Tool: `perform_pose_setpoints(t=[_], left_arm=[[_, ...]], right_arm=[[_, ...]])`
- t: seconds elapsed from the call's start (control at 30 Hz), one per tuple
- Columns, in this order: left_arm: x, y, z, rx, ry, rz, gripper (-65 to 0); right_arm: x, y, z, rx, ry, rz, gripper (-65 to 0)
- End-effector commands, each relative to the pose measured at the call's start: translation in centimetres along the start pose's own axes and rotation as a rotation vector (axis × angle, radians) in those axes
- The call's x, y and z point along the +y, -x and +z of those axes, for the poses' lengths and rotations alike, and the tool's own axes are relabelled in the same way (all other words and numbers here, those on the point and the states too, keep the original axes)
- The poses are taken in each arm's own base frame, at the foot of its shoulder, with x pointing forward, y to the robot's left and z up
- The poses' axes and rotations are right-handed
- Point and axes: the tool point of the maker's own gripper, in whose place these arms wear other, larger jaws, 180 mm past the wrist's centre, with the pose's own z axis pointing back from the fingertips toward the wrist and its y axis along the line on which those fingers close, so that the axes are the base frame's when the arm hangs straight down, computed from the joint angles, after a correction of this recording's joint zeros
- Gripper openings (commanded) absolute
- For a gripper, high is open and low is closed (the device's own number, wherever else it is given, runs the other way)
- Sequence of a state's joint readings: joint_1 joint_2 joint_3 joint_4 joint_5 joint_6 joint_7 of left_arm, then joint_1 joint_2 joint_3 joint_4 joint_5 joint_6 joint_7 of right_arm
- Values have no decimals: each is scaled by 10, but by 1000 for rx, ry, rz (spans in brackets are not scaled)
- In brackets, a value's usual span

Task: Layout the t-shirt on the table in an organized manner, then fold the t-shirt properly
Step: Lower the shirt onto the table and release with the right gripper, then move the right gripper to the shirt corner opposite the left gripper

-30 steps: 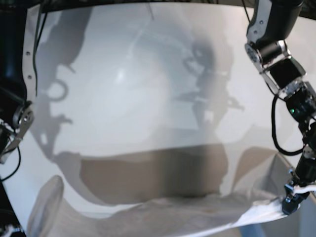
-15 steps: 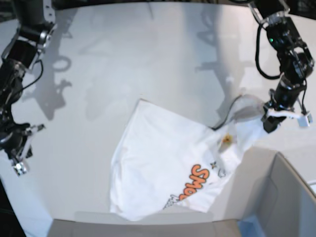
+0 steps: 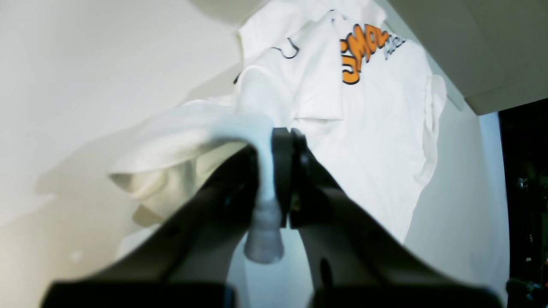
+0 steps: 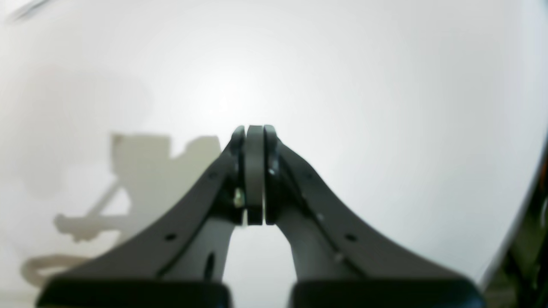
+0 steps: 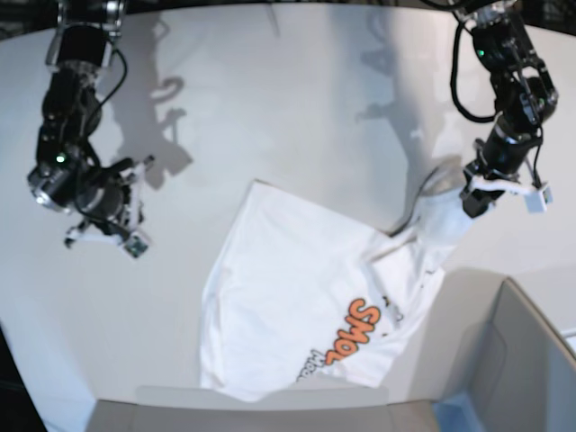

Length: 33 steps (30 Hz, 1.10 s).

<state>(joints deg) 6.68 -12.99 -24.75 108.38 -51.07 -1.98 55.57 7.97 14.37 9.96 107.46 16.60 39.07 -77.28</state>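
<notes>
Left gripper [image 3: 280, 171] clamped on the t-shirt [image 5: 288, 288], lower lettering perhaps tucked under; right gripper [image 4: 255, 175] closed.

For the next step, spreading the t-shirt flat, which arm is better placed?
Probably the left: its gripper is closed on the raised, bunched part of the t-shirt, while the right gripper is shut, away from it.

White t-shirt [image 5: 279, 279]: soft matt cloth; table [image 5: 270, 99]: smooth, perhaps faintly glossy.
</notes>
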Motion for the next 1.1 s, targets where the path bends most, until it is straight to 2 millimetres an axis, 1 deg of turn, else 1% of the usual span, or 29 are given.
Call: perform_pose_setpoints(t=[0.0,0.07,0.13,0.2,0.27,0.3,0.33,0.43,0.5,0.6,0.7,0.77,0.8,0.9,0.93,0.97,1.0,1.07], left_arm=[[-7,-12,3,-35,21,-19,-650],[-6,-12,3,-35,19,-20,-650],[-6,-11,3,-34,19,-20,-650],[-7,-11,3,-33,20,-18,-650],[-7,-11,3,-32,20,-18,-650],[-7,-11,3,-32,20,-18,-650],[-7,-11,2,-33,21,-18,-650],[-7,-11,2,-33,21,-18,-650],[-6,-11,2,-31,19,-17,-650],[-6,-11,2,-31,19,-17,-650],[-6,-10,2,-31,20,-15,-650],[-6,-10,2,-31,19,-14,-650],[-6,-10,2,-31,19,-14,-650],[-6,-10,2,-31,18,-15,-650],[-6,-10,2,-30,17,-14,-650],[-6,-10,2,-30,17,-14,-650],[-6,-10,2,-30,17,-14,-650],[-6,-10,2,-30,17,-14,-650]], right_arm=[[3,-21,5,-50,8,67,-626],[24,-43,4,-104,-31,100,-584],[38,-70,4,-185,-60,83,-553],[51,-86,3,-237,-90,64,-536],[66,-93,-2,-239,-123,96,-529],[76,-94,-7,-213,-135,146,-527],[80,-97,-10,-188,-129,200,-527],[95,-88,-26,-52,-72,385,-526],[95,-89,-30,13,1,492,-526],[99,-97,-30,47,77,602,-526],[103,-99,-32,53,78,634,-526],[107,-93,-39,78,60,643,-526],[105,-90,-44,98,55,645,-526],[111,-87,-51,117,27,632,-526],[110,-89,-50,111,28,619,-526],[106,-89,-48,106,33,593,-526],[107,-92,-46,77,13,532,-526],[100,-102,-39,-7,-23,382,-526]])
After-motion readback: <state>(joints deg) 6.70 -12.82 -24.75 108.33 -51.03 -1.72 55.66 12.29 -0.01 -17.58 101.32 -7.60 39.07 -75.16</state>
